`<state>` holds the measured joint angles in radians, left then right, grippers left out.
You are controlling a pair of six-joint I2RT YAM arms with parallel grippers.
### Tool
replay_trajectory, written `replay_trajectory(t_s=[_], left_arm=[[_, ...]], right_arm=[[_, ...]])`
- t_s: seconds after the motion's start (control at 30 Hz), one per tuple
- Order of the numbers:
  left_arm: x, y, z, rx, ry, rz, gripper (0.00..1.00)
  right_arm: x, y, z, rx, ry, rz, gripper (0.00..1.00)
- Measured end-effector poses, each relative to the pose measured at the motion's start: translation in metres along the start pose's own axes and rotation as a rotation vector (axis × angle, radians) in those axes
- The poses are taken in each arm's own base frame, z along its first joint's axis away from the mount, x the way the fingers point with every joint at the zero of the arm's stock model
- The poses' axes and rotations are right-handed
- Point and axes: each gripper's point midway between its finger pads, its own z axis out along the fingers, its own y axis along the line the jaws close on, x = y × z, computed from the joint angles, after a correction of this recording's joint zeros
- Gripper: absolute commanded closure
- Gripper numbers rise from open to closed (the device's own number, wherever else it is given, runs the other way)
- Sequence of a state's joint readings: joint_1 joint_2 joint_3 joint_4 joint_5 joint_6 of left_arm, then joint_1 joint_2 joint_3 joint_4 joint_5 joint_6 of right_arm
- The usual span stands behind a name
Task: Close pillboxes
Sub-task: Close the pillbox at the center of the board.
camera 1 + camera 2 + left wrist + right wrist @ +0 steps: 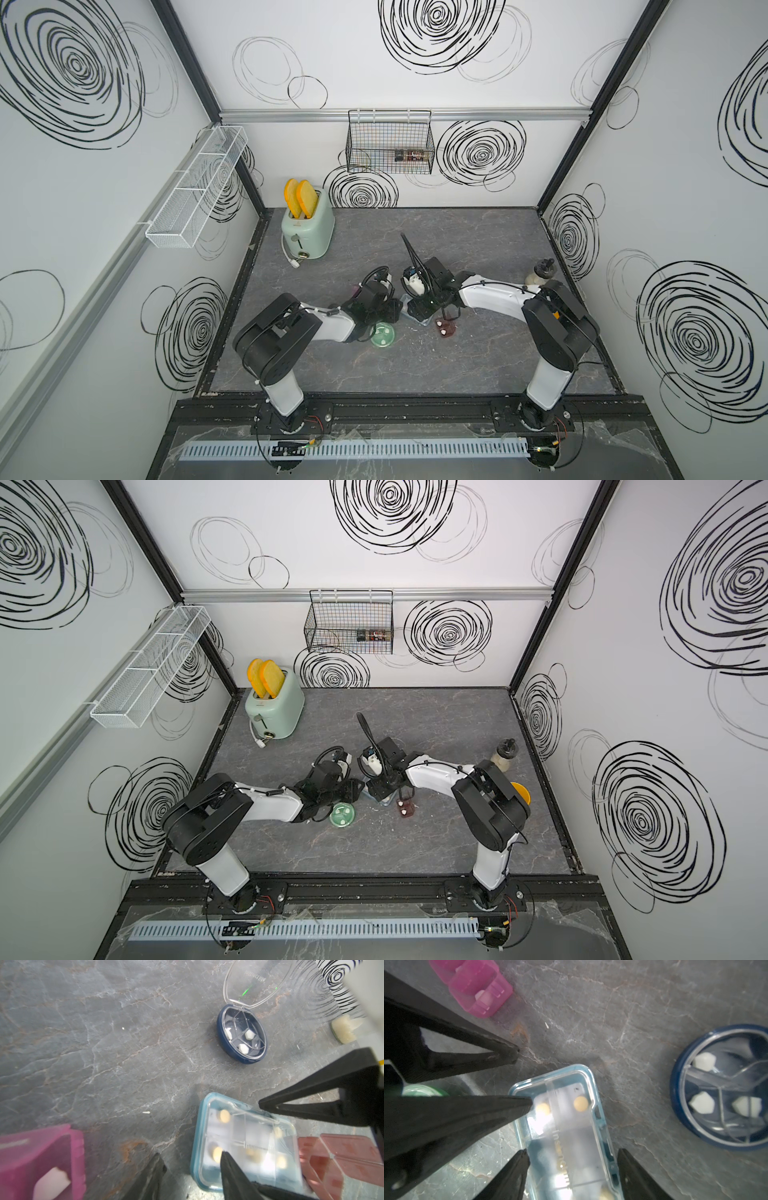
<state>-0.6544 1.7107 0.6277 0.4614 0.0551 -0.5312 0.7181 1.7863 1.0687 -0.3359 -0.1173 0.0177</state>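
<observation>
– Right gripper (573, 1152) pose?
– Arm bent in toward table (415, 374) centre; jaws spread, straddling blue-grey pillbox (571, 1126), no clear contact.
– Left gripper (190, 1154)?
– Reaches centre too. Jaws apart, holding nothing; one fingertip (521, 1105) on that lid's corner, the other over bare table.
– Room?
– Brown pillbox (342, 1157) just beside; pink pillbox (473, 987) and dark round pillbox (242, 1034) near, apart. Bare table toward front edge.

You've 5 pillboxes: pink (473, 987), green rnd (382, 334), blue rect (566, 1126), navy rnd (242, 1034), brown (444, 328). Also 1 toaster (308, 232), 2 toast slices (308, 198), 2 baskets (390, 143), 1 bottle (540, 272), 1 mug (523, 792).
</observation>
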Motion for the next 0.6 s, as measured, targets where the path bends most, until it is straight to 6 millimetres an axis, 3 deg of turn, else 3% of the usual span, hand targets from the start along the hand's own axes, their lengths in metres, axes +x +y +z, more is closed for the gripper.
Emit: replay_trajectory(t_s=[0.6], left_arm=[[-0.0030,-0.0013,0.0037,-0.006,-0.012,0.009,0.53]], right_arm=[[0.0024,0.0018,0.0017,-0.017,0.038,0.008,0.33]])
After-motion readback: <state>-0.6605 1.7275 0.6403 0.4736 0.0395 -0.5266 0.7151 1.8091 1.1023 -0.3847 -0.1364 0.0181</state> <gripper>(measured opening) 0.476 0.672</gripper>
